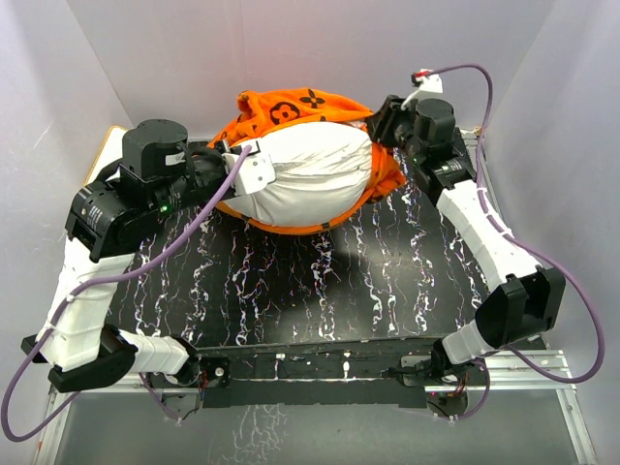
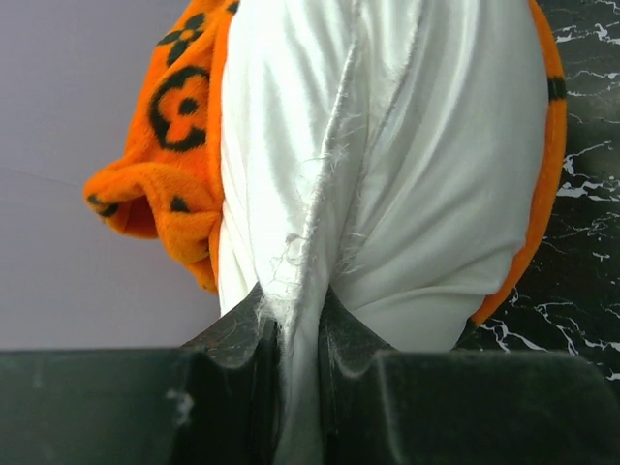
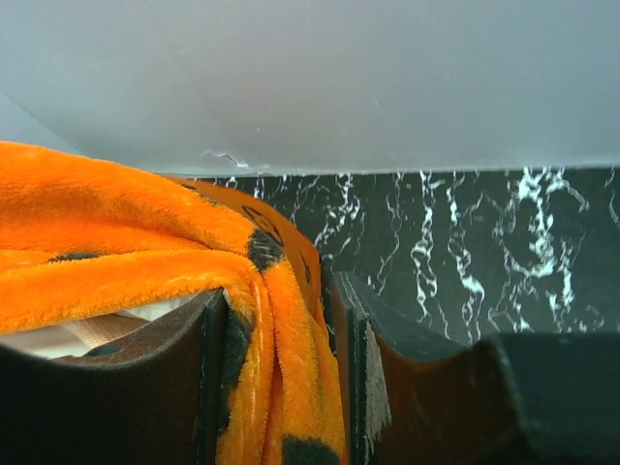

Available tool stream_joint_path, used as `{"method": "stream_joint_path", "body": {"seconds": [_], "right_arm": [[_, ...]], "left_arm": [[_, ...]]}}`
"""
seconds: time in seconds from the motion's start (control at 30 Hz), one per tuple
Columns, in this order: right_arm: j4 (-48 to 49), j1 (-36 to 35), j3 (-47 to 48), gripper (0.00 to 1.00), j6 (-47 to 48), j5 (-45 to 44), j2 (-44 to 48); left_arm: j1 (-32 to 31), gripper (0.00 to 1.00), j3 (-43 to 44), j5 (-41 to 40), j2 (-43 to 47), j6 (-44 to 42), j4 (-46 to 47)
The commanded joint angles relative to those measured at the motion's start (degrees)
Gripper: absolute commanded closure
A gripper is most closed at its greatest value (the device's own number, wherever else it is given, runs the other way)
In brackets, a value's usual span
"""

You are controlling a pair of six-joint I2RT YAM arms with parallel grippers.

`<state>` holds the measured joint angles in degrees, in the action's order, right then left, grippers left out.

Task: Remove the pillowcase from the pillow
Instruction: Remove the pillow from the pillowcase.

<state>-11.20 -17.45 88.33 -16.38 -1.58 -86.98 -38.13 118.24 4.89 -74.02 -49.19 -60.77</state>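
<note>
The plump white pillow [image 1: 315, 174] is held up over the back of the table, half out of the orange pillowcase [image 1: 281, 107] with dark brown motifs, which is bunched behind and under it. My left gripper [image 1: 254, 165] is at the pillow's left end. In the left wrist view it [image 2: 295, 300] is shut on a pinched fold of the white pillow [image 2: 387, 145], with the pillowcase [image 2: 184, 107] beside it. My right gripper [image 1: 378, 126] is at the pillow's right end. There its jaws [image 3: 276, 291] are closed around a hanging fold of the orange pillowcase [image 3: 116, 252].
The black marbled table top [image 1: 320, 281] stretches forward of the pillow to the arm bases. White walls [image 1: 194, 48] enclose the back and both sides close to the pillow. A purple cable [image 1: 489, 107] loops above the right arm.
</note>
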Motion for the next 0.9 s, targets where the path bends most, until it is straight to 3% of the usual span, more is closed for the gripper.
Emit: {"method": "stream_joint_path", "body": {"seconds": [0.0,0.3,0.47,0.57,0.63,0.87], "right_arm": [[0.78,15.21,-10.58,0.92,-3.18,-19.64,-1.68],[1.36,17.25,-18.01,0.92,-6.13,-17.43,-0.46],[1.81,22.30,-22.12,0.92,-9.67,-12.48,-0.96],[1.80,22.32,-22.00,0.92,-10.51,-8.66,1.02],[4.87,22.31,-22.10,0.82,-11.34,-2.85,4.44],[14.45,22.31,-18.45,0.25,-9.18,15.91,16.47]], "left_arm": [[1.28,1.00,3.84,-14.44,10.13,2.68,3.11],[1.30,1.00,2.89,-18.37,9.16,1.57,15.21],[1.35,1.00,-0.28,-22.81,9.35,-1.63,29.38],[1.30,1.00,2.81,-21.86,7.14,-0.10,31.32],[1.30,1.00,5.38,-19.88,4.94,2.65,30.28],[1.30,1.00,7.48,-15.52,-1.19,8.54,34.32]]}}
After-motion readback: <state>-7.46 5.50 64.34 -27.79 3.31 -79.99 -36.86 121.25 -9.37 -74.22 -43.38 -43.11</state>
